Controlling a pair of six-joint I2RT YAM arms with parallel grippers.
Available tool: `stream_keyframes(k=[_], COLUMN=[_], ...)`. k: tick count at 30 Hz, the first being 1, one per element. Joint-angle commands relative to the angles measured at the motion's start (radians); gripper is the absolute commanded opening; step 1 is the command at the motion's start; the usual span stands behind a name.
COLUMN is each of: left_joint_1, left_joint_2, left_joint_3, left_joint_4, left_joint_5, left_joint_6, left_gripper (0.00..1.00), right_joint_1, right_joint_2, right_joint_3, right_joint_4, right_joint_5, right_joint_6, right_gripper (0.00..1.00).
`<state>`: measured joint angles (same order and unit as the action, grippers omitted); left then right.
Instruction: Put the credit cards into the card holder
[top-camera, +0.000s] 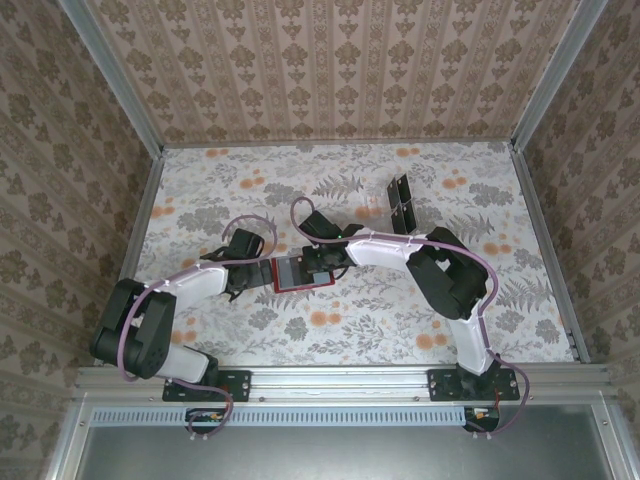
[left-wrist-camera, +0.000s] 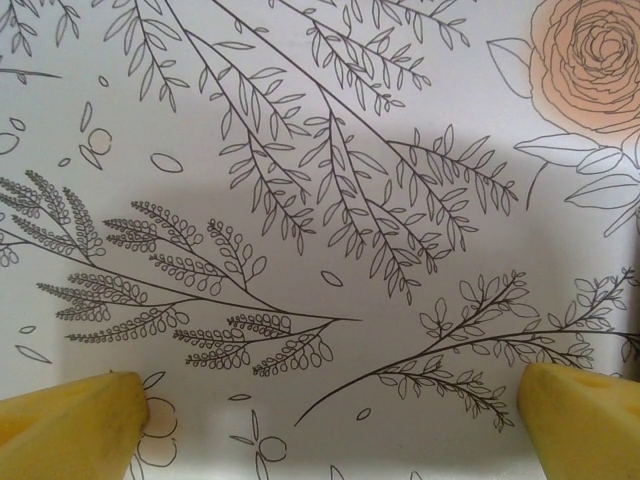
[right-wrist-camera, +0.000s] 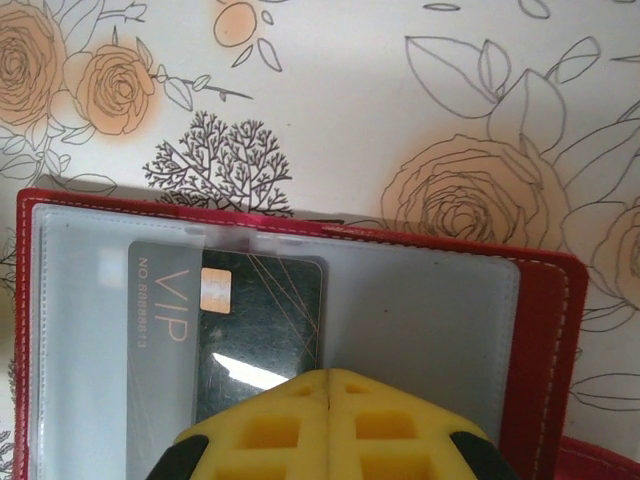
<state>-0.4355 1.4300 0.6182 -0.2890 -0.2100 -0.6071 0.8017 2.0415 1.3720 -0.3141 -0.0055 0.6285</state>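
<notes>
Right gripper (right-wrist-camera: 330, 388): clamped fully together at lower centre of the right wrist view, tips meeting over the near edge of the card. Pinching it or merely pressing on it, cannot tell.
Left gripper (left-wrist-camera: 330, 420): spread wide, yellow tips in the two lower corners of the left wrist view, nothing between them, above bare floral tablecloth (left-wrist-camera: 300, 150).
Card (right-wrist-camera: 255, 330): centre-left of the right wrist view, VIP end greyed under the clear sleeve, darker right part looking uncovered. Probably only partly seated.
Card holder (right-wrist-camera: 545, 330): open and flat, red border across the middle of that view; at frame centre in the top view.
Other cards (top-camera: 401, 190): dark, standing in the clear rack (top-camera: 392, 205), upper right of centre in the top view, well apart from the holder.
Risk, dragging: if gripped, pulling away without letting go likely to haul the card out.
Risk, sliding: holder not pinned by the left gripper, so a push could shove it across the cloth instead of seating the card.
Risk, snagging: sleeve lip could buckle or catch a card corner.
</notes>
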Motion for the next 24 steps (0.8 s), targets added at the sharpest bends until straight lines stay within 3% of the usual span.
stream_keyframes(k=[1,24], left_joint_1=[-0.004,-0.013], left_joint_2=[0.058,0.090], left_joint_3=[-0.009,-0.008], left_joint_4=[0.017,0.045], left_joint_5=[0.031,0.050], left_joint_6=[-0.005,-0.008], left_gripper=[0.98,0.98], right_joint_1=[0.014,0.068], right_joint_2=[0.023,0.058], right_joint_3=[0.029,0.080], right_joint_4=[0.001,0.053], right_joint_5=[-0.022,-0.093], right_joint_6=[0.016,0.085], right_gripper=[0.05,0.04])
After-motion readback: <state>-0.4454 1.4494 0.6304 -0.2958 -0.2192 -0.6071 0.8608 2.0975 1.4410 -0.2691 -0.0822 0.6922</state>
